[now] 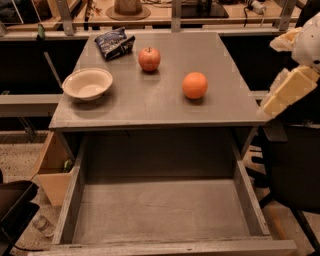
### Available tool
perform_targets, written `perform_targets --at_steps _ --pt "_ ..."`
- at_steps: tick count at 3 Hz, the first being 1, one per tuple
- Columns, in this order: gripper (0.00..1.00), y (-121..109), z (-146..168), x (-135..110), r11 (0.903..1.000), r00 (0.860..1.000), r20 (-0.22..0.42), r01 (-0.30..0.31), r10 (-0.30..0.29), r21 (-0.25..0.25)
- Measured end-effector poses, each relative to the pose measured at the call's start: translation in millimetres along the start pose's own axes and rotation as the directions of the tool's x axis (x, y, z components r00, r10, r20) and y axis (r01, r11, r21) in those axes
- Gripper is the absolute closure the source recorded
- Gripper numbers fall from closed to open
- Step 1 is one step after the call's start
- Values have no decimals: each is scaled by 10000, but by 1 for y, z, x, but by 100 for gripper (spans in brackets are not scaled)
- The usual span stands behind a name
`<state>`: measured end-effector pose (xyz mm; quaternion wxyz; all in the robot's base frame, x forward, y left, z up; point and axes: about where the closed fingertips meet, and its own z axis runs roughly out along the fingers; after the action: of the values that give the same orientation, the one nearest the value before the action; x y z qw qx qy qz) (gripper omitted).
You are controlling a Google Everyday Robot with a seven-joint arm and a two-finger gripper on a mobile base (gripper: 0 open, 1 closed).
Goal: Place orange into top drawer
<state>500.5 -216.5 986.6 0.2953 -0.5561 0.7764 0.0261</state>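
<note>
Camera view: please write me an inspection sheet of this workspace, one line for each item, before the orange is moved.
Surface: grey table, flat top, four things on it.
Job's things: orange sits on the table's right half, touching nothing else; top drawer is pulled open below the table's front edge, nothing seen inside.
Clutter: apple behind and left of the orange; white bowl near the left edge; dark snack bag at the back left.
Grippers: gripper hangs beyond the table's right edge, apart from the orange.
Cables: a dark cable on the bench behind, off the table.
Surroundings: cardboard box on the floor at left; dark chair at right.
</note>
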Motion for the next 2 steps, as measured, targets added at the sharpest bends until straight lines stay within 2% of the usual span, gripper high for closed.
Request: perform_targets --at_steps 1,2 --pt "0 -30 10 -8 9961 9831 1617 -876 856 51" --pt "0 -44 22 -15 9884 9390 3102 -1504 1488 -188"
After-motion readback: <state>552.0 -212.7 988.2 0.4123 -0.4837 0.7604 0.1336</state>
